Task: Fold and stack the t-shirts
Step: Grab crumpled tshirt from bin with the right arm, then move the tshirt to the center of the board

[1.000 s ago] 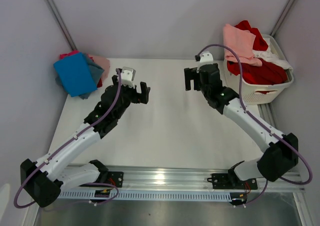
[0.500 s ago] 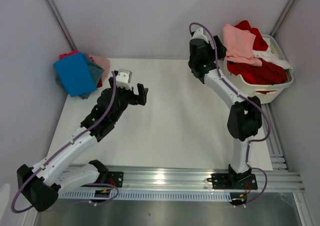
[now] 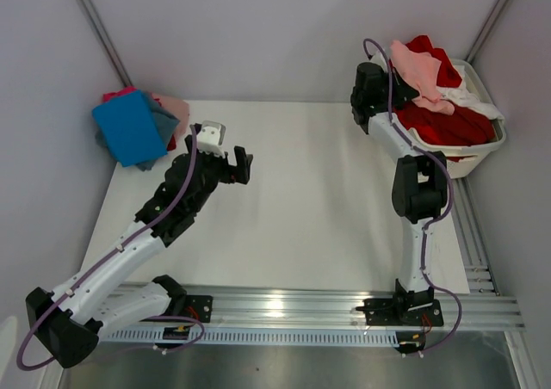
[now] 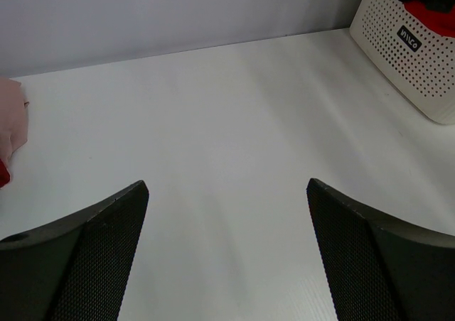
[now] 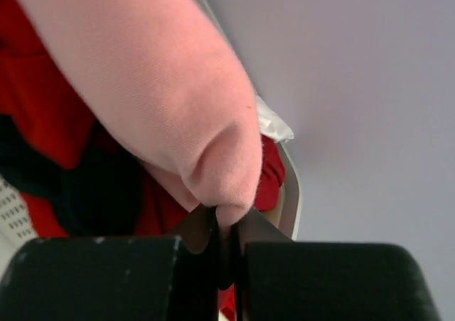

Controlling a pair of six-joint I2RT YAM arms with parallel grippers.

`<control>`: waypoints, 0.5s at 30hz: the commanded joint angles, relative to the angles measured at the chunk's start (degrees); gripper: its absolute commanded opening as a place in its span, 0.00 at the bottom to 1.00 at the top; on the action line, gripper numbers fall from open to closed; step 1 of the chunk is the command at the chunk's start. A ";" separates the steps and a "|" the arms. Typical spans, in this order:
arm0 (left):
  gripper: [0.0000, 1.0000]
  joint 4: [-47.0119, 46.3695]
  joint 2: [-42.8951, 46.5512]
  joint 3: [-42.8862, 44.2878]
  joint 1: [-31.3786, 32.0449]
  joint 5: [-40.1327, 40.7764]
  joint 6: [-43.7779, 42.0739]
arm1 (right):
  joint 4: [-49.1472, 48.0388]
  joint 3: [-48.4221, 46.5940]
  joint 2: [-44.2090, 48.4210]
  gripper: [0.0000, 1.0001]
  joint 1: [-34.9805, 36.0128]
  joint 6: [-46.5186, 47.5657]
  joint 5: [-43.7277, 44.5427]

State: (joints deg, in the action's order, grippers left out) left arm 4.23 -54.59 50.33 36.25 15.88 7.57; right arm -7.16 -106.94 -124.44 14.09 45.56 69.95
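1. The salmon-pink t-shirt (image 5: 163, 86) lies on top of the pile in the white laundry basket (image 3: 472, 155). The basket stands at the far right corner of the desk (image 3: 310, 217).
2. Our right hand (image 5: 226, 225) is pressed together on a fold of that shirt and pinches it near the basket's rim.
3. Under the pink shirt we see a red t-shirt (image 3: 448, 124).
4. Our left hand (image 4: 226, 186) is spread wide and holds nothing. It hangs above the desk, well apart from the basket.
5. A bright blue t-shirt (image 3: 129, 126) sits on a small heap of t-shirts (image 3: 168, 112) at the far left of the desk.
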 commanded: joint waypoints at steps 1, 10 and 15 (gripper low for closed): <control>0.96 -0.36 0.27 -0.40 0.31 0.03 0.78 | -2.33 -4.25 1.57 0.00 -0.38 -1.00 2.65; 0.96 -1.06 -1.13 0.39 0.23 -0.15 0.78 | 9.34 -2.05 13.60 0.00 9.45 -9.08 -13.14; 0.96 -1.50 -1.22 -0.14 0.31 0.73 0.78 | 14.43 -0.56 26.32 0.00 19.55 -19.67 -28.60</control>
State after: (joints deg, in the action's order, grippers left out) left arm 4.25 -55.99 50.33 36.25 15.92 7.57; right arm 4.99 -106.76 -110.78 27.03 35.27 54.61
